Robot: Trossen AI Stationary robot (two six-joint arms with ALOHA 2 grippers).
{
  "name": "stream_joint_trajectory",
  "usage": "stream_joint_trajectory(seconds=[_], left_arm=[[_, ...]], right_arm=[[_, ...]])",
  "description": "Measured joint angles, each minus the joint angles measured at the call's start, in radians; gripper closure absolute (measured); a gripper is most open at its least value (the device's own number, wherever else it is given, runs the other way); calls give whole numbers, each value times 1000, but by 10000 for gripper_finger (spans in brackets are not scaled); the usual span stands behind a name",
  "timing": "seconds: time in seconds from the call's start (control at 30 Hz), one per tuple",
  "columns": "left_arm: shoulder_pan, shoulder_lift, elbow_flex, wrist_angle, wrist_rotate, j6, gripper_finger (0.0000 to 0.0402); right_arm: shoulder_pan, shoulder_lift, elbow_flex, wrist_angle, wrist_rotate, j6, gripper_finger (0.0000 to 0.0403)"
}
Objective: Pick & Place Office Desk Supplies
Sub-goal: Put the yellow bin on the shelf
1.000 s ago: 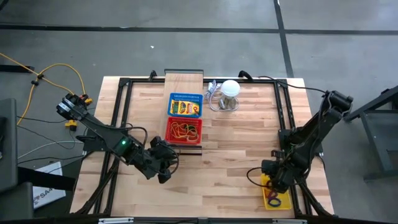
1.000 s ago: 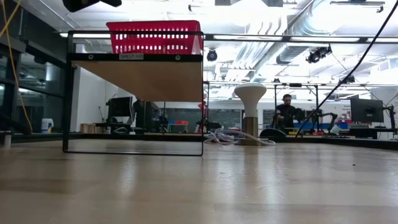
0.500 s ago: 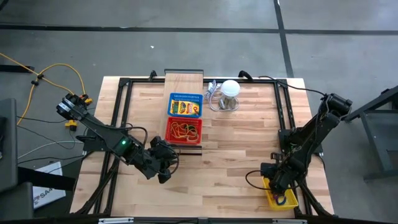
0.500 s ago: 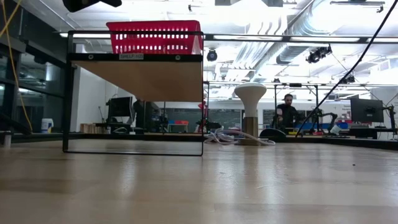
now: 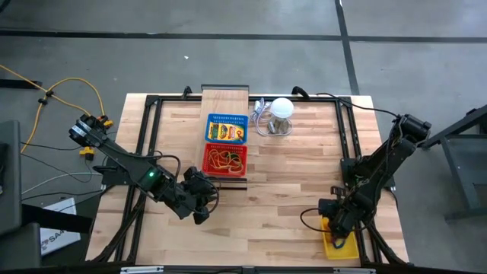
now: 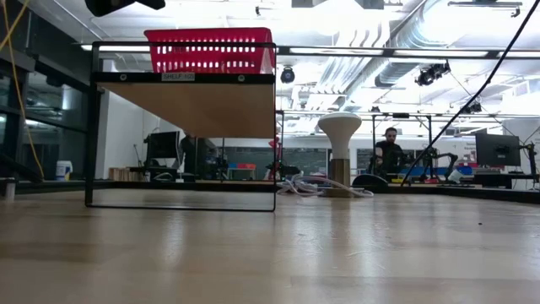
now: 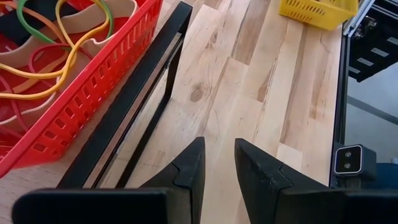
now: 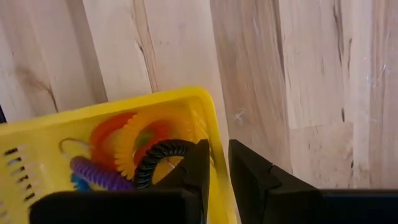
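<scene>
Table [image 5: 289,175] of pale wood planks carries everything, with a black frame [image 5: 152,152] running along its edges. Near the far edge a long pale wooden board [image 5: 225,99] on a dark shelf stand holds a blue basket [image 5: 227,120] with yellow-orange printed packs [image 5: 227,132] and, just beside it, a red basket [image 5: 224,161] filled with tan, green and orange rubber bands [image 7: 56,37]. A white round lamp-like object [image 5: 281,109] with a tangle of grey cable stands right of the board.

The left arm stretches from the table's left edge toward the middle, bent low, its left claw [image 5: 199,199] hovering over bare wood just in front of the red basket; the fingers stand slightly apart with nothing between them. The right arm folds down from the right edge to the near right corner, where the right claw [image 8: 214,163] points down at the rim of a yellow basket [image 8: 37,134]. Its fingers are narrowly parted, straddling the basket's wall, gripping nothing that can be seen. Inside lie coiled loop clips [image 8: 134,146] in orange, purple, black and blue.
</scene>
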Motion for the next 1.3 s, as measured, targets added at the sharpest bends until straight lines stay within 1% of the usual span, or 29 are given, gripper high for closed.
stream_joint_trajectory(seconds=[0.27,0.47,1.03,1.1,1.2,1.3], left_arm=[[0,0,0,0,0,0,318],[0,0,0,0,0,0,318],[-1,0,0,0,8,0,318],[-1,0,0,0,8,0,318],[0,0,0,0,8,0,318],[0,0,0,0,8,0,318]], right_arm=[[0,0,0,-2,8,0,356],[-1,0,0,1,-66,19,356],[-1,53,0,27,-70,26,356],[-1,53,0,27,-70,26,363],[-1,53,0,28,-73,24,390],[-1,53,0,35,-72,26,397]])
